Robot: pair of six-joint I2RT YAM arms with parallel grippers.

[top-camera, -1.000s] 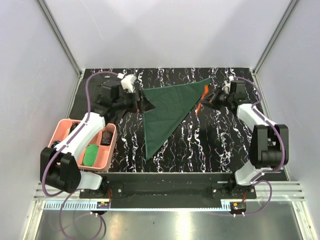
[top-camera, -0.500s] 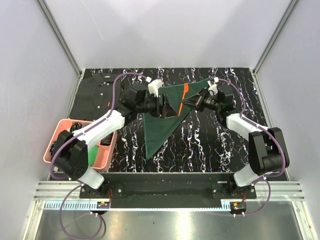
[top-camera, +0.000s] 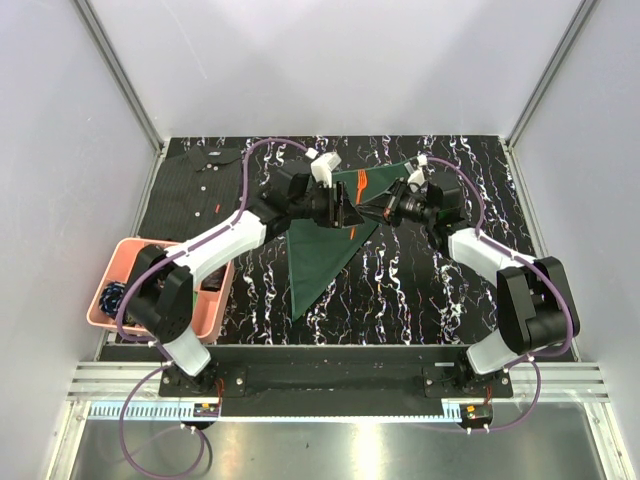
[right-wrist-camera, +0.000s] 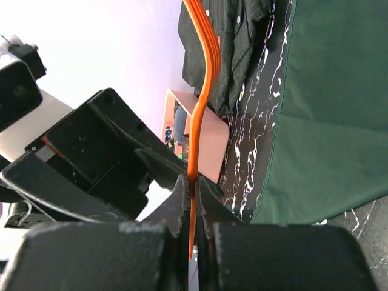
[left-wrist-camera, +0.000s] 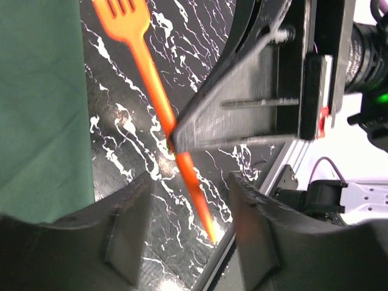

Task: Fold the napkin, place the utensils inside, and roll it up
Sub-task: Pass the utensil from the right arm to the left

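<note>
Pinching the fork [top-camera: 360,184] mid-shaft: right gripper [top-camera: 385,211], jaws shut on it, holding it in the air above the napkin [top-camera: 318,252]. The napkin lies folded in a triangle below both grippers. Left gripper [left-wrist-camera: 189,200] faces the right nose to nose, jaws half apart. The fork's handle end sits in that gap, no contact visible. Fork's long axis runs across both grippers. Looks like a handover to the left.
</note>
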